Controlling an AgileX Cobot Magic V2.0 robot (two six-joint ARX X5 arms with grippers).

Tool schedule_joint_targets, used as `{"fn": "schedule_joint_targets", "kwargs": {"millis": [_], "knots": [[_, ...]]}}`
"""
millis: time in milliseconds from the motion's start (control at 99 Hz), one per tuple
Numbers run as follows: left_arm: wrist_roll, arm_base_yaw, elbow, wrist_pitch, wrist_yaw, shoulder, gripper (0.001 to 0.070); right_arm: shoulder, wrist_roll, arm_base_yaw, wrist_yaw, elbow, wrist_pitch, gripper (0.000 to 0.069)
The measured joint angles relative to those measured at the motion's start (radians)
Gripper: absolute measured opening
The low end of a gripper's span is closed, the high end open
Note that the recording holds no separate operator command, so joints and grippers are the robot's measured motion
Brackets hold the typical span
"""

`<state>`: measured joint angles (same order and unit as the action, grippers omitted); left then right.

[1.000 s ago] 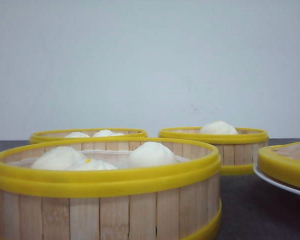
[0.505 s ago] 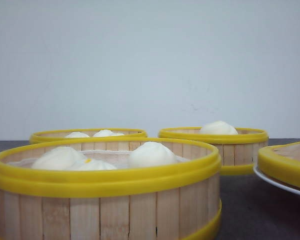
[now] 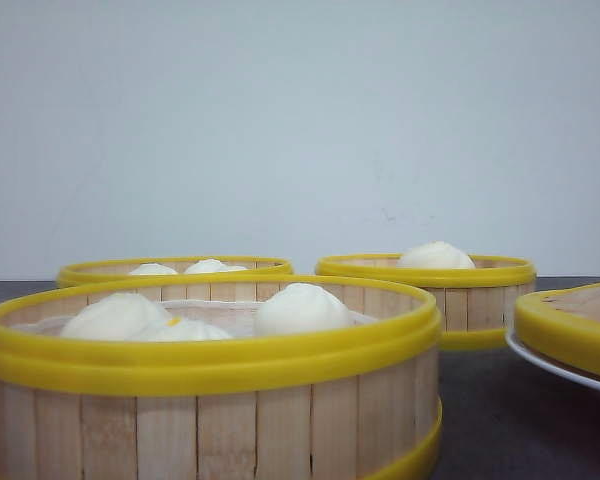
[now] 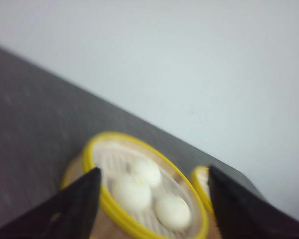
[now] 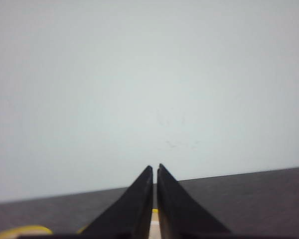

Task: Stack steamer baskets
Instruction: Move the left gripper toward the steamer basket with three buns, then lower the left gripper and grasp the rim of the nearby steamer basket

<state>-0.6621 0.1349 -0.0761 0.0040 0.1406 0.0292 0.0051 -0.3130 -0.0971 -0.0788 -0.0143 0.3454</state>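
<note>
The left gripper (image 4: 152, 199), fingers spread wide, is approaching a bun-filled steamer basket (image 4: 139, 191) for pickup; the right gripper (image 5: 155, 199), fingers nearly closed, is idling empty.

Even, soft, bright light w/ no hard shadows; left wrist view motion-blurred, front view slightly soft.

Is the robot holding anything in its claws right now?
No. The left claw is open wide above a basket of buns without touching it. The right claw is shut with nothing between its fingers.
</note>
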Motion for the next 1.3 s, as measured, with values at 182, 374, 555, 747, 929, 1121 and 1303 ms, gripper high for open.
{"fn": "schedule_joint_targets", "kwargs": {"millis": [182,374,555,747,929,1121,1303], "knots": [[0.071,-0.010,-0.248,-0.163,-0.068,0.243,0.0360,0.000,-0.159,0.000,-0.019,0.000,-0.064,0.0010],[0.205,-0.032,-0.639,-0.322,-0.060,0.747,0.0469,0.000,-0.209,0.000,-0.114,0.000,-0.179,0.0010],[0.308,-0.027,-1.048,-0.644,-0.056,1.248,0.0654,0.000,-0.219,0.000,-0.190,0.000,-0.255,0.0010],[0.411,-0.026,-1.401,-0.967,-0.047,1.557,0.0597,0.000,-0.219,0.000,-0.237,0.000,-0.259,0.0010],[0.441,-0.023,-1.558,-1.128,-0.047,1.731,0.0522,0.000,-0.219,0.000,-0.239,0.000,-0.259,0.0010],[0.454,0.008,-1.558,-1.180,-0.047,1.852,0.0513,0.000,-0.219,0.000,-0.239,0.000,-0.259,0.0010],[0.460,0.024,-1.558,-1.138,-0.047,1.886,0.0512,0.000,-0.219,0.000,-0.239,0.000,-0.259,0.0010]]}}
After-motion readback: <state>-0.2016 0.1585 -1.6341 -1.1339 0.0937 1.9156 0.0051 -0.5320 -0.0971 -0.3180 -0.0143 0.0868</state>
